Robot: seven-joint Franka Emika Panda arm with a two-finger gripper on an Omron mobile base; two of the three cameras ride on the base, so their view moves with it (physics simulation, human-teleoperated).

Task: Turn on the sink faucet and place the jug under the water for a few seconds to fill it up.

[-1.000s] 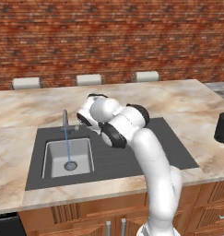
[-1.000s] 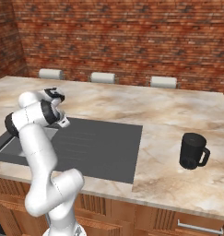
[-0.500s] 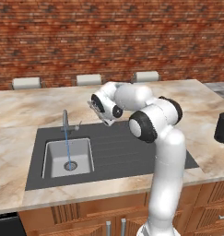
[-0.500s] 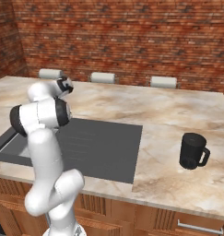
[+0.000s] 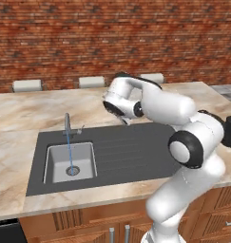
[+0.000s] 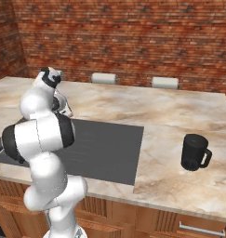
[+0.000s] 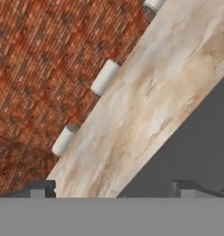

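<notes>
Jaws spread wide, gripper [image 7: 113, 193] hanging empty over veined marble counter [image 7: 145, 106]. Pouring into the square basin of the sink [image 5: 112, 152]: thin blue water [image 5: 68, 152]. Sitting well right on marble: glossy black jug [image 6: 194, 152].

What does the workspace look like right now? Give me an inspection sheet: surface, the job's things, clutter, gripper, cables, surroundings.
Surface: marble counter, with the dark sink panel set into it.
Job's things: the sink faucet is running; a thin blue stream of water falls to the basin drain. The jug stands upright on the counter to the right of the sink, well away from the stream.
Clutter: nothing seen.
Gripper: gripper hangs above the back edge of the sink panel, holding nothing; its fingertips stand wide apart in the hand view.
Cables: nothing seen.
Surroundings: brick wall behind, white stool tops along the counter's far edge, wooden cabinets below.
</notes>
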